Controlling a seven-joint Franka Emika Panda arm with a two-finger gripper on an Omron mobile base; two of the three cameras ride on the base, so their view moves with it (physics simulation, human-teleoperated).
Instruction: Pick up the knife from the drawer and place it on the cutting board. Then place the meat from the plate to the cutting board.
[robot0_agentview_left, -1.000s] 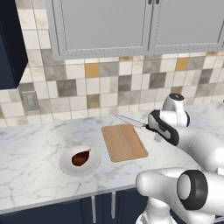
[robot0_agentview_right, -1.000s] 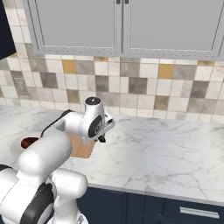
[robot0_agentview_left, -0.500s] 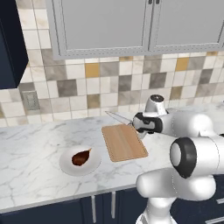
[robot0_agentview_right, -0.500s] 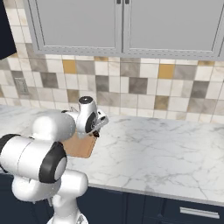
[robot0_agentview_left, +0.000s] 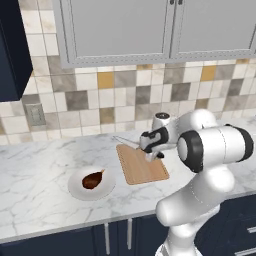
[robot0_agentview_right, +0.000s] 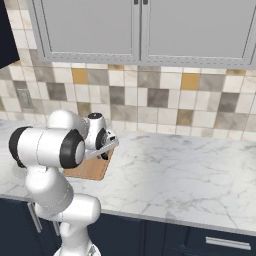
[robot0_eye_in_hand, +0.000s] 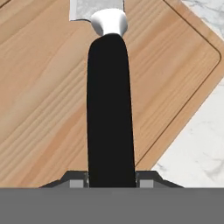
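Above the cutting board (robot0_agentview_left: 141, 164): gripper (robot0_agentview_left: 149, 148), jaws closed on the black handle of the knife (robot0_eye_in_hand: 109, 109); blade extends away from the hand, over the board's far left corner toward the tiled wall. On the marble counter (robot0_agentview_left: 40, 170): board, light-brown wood, rounded corners; white plate (robot0_agentview_left: 75, 186) to its left, apart from it, bearing the meat (robot0_agentview_left: 92, 180), bone end pointing toward the board.

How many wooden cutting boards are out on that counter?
1. The cutting board lies on the marble counter just right of the white plate, under the knife in the gripper. The arm may hide others.
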